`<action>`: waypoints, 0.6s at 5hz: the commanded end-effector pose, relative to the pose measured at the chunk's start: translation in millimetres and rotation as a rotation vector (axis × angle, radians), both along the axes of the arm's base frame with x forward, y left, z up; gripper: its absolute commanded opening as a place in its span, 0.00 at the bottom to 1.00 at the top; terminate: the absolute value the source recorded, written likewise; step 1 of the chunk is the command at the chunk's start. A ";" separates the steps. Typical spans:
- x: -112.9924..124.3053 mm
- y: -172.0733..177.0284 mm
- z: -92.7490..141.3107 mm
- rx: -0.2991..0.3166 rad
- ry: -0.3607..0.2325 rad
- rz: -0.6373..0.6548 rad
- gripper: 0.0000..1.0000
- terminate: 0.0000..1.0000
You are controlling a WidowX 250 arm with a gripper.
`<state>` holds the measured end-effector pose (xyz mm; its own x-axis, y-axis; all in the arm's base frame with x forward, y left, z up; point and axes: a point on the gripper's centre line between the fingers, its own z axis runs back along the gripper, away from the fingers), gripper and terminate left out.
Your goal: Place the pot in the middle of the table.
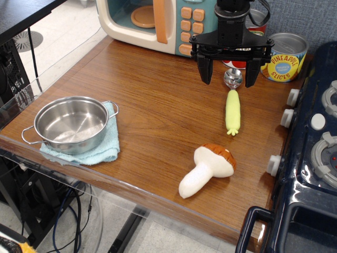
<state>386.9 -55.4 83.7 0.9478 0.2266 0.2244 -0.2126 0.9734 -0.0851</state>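
We have one view, from above and in front of the bench (158, 95). The pot (70, 124) sits at the near left corner of the bench, upright, resting on a folded light blue cloth (103, 148) that shows beneath it on the right and front. Its two wire handles point left-front and right-back, and we see nothing inside it.

The hand (229, 80) hangs over the far right part of the bench, well apart from the pot. Its two dark fingers (206, 71) point down and are spread wide, holding nothing. Between them we see the shiny round head of a small utensil with a yellow-green handle (233, 112), lying on the bench with the handle pointing toward us.

Nearer to us lies a plush mushroom (206, 168) with a brown cap, on its side. At the back stands a toy microwave (158, 23), and to the right of the hand a tin (284, 57) labelled pineapple slices. Another can, red, is mostly hidden behind the arm. A dark blue toy stove (310, 158) runs along the right edge.
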 end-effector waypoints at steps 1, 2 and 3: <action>0.0 0.0 0.0 0.000 0.000 0.000 1.00 0.00; -28.4 35.4 0.1 0.061 0.020 0.006 1.00 0.00; -50.9 64.7 2.5 0.108 0.024 0.015 1.00 0.00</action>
<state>330.2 11.5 67.9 0.9598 0.2221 0.1714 -0.2311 0.9723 0.0342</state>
